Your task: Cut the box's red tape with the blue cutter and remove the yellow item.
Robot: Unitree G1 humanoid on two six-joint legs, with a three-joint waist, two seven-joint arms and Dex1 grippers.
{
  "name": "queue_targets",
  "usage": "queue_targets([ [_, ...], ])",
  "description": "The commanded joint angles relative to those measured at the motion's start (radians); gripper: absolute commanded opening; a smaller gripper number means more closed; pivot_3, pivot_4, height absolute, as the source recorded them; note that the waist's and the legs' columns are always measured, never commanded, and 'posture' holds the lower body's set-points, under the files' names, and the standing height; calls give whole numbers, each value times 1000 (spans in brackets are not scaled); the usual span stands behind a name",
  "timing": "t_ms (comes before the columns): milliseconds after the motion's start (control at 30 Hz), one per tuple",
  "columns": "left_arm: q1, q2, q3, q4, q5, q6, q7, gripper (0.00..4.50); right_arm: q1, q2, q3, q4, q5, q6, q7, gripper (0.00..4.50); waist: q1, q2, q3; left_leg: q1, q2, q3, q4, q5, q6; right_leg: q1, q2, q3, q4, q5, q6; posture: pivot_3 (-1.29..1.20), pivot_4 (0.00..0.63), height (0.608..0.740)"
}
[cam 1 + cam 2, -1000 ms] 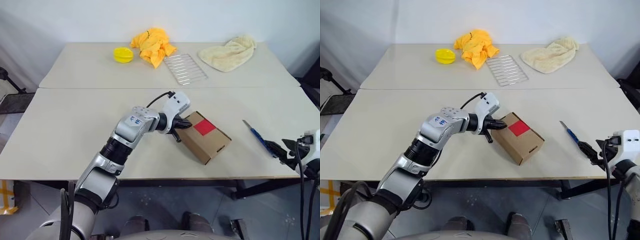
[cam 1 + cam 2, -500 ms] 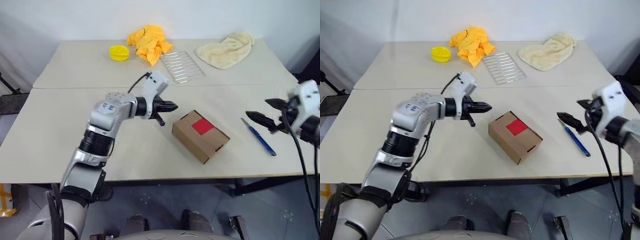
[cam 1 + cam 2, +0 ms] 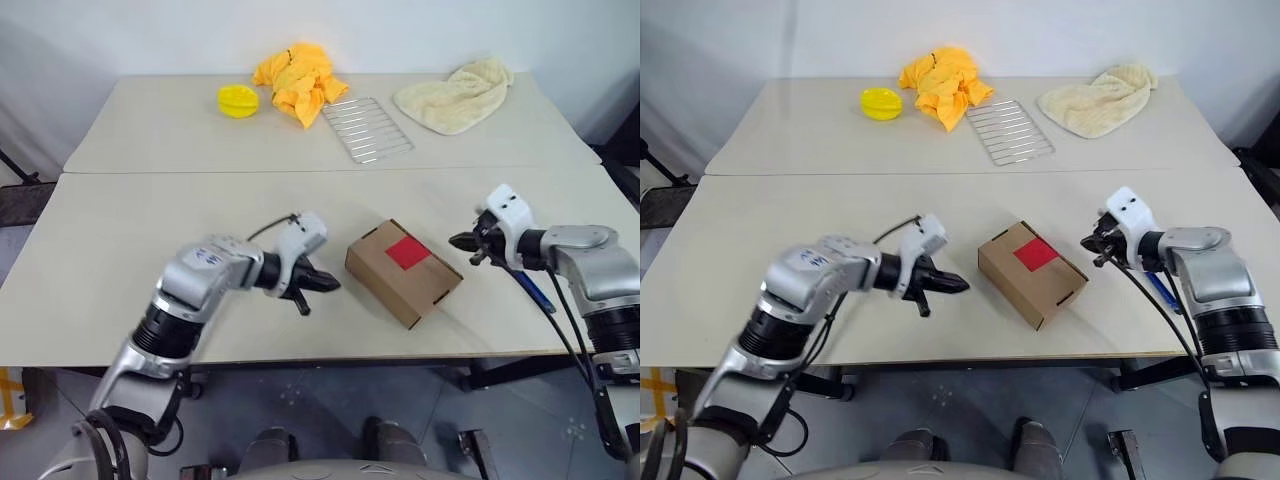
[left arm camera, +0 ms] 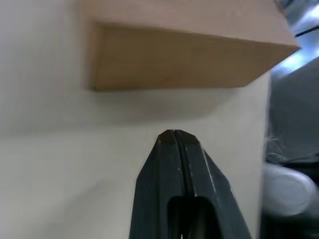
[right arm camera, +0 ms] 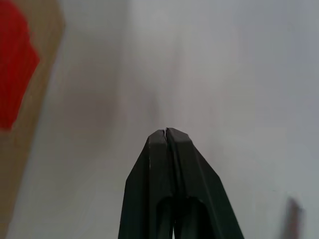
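Both tools, left tool (image 3: pixel 330 286) and right tool (image 3: pixel 456 240), pinched together, flank the box (image 3: pixel 403 272) with bare table between.

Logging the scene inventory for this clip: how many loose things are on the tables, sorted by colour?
Yellow: 2, ridged item, crumpled cloth
Cream: 1, towel
Silver: 1, wire rack
Brown with red tape: 1, box
Blue: 1, cutter, partly hidden behind the right arm
Total: 6

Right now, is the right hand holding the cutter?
No, the right hand is shut on nothing; the cutter lies on the table.
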Motion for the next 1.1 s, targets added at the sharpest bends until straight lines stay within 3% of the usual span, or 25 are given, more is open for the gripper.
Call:
queue_targets([
  [33,-3,-58,41,-26,0,-13,86,0,5,-30,5,-125,26,62,79,9,0,0,0,0,0,0,0,0,0,0,0,0,0,0,0,0,150,740],
  [367,-47,-128,85,79,18,-104,180,0,144,-60,-10,-460,115,283,110,9,2,0,0,1,0,0,1,0,0,0,0,0,1,0,0,0,150,740],
  [733,-93,-109,32,192,51,-198,141,0,161,-5,-15,-460,85,288,-21,9,2,0,0,1,0,0,1,0,0,0,0,0,1,0,0,0,150,740],
  [967,-89,-35,30,203,68,-214,101,0,198,-85,-61,-493,44,260,-65,9,2,0,0,0,0,0,0,0,0,0,0,0,1,0,0,0,150,740],
  [1100,-100,31,76,221,51,-225,62,0,215,-111,-162,-518,57,293,-128,172,0,0,0,1,0,0,1,0,0,0,0,0,1,0,0,0,150,740],
])
